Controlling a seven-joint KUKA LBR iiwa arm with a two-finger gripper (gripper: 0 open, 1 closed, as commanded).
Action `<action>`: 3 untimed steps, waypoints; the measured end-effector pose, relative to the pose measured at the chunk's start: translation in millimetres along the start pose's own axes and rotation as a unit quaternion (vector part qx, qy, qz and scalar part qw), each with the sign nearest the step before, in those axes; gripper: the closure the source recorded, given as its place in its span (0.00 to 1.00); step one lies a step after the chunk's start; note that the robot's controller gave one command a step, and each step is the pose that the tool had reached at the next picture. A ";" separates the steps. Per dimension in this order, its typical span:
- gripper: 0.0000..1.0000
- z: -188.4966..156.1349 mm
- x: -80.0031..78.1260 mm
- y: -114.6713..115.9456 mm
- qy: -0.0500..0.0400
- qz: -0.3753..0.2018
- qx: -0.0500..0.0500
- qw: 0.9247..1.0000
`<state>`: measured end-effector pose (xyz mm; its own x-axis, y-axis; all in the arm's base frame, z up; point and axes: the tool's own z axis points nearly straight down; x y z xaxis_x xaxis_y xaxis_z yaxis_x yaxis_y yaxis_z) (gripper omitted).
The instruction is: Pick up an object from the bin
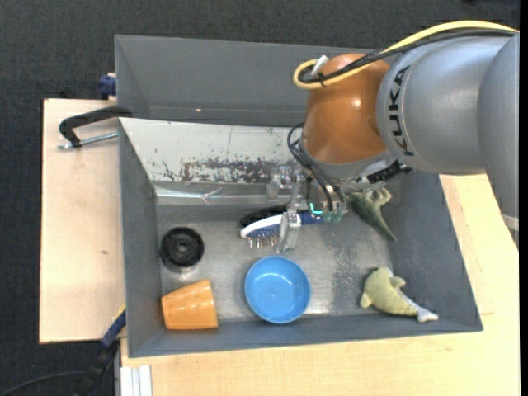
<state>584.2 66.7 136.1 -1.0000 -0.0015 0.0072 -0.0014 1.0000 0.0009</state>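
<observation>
My gripper (290, 221) hangs over the middle of the bin, its metal fingers pointing down right beside a blue-and-white brush (261, 225) with a dark handle. The fingertips overlap the brush's middle; whether they touch it I cannot tell. Just below sits a blue round bowl (277, 289), upright on the bin floor. A green toy dinosaur (375, 209) lies to the right of the gripper, partly hidden under the arm.
A black round lid-like disc (181, 247) lies at the left, with an orange cup (190, 305) on its side in the front left corner. A pale green plush fish-like toy (389, 294) rests at the front right. The arm covers the bin's back right.
</observation>
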 end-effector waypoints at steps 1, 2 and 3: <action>0.00 68.1 -0.5 -14.8 -0.002 -0.073 0.001 0.997; 1.00 65.6 -1.4 -14.0 -0.004 -0.073 0.000 0.997; 1.00 -121.2 -11.9 -2.9 -0.011 -0.083 0.000 0.997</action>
